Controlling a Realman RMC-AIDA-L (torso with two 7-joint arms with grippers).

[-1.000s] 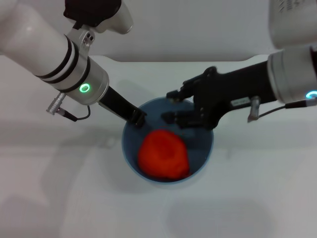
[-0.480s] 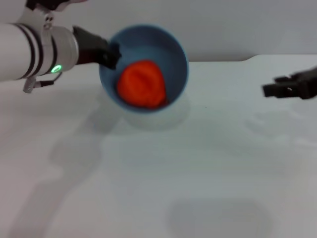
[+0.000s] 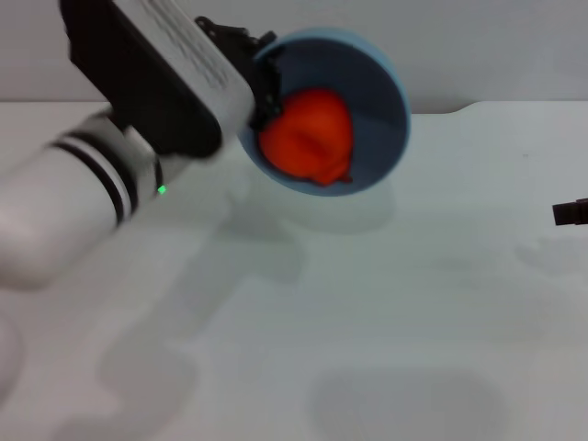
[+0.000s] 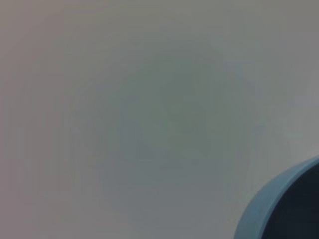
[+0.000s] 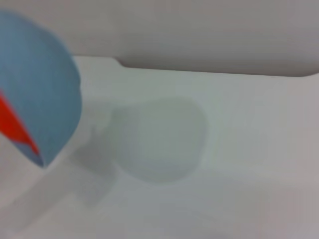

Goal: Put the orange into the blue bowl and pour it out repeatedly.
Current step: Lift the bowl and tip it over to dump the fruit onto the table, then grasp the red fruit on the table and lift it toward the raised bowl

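The white table (image 3: 386,331) spreads wide below; the left gripper (image 3: 257,69) is clenched on the left rim of the blue bowl (image 3: 381,92), held aloft at the far left and tipped so its mouth faces back toward the head camera; the orange (image 3: 308,136) lies inside against the lower wall, roundish, with no clear long axis; it could roll out early; only the right gripper's (image 3: 570,212) tip shows at the right edge, so how far it is open is unclear, but it is empty.

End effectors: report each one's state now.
Left end effector: closed on the blue bowl rim, orange inside.
Right end effector: empty; whether open or closed cannot be told.
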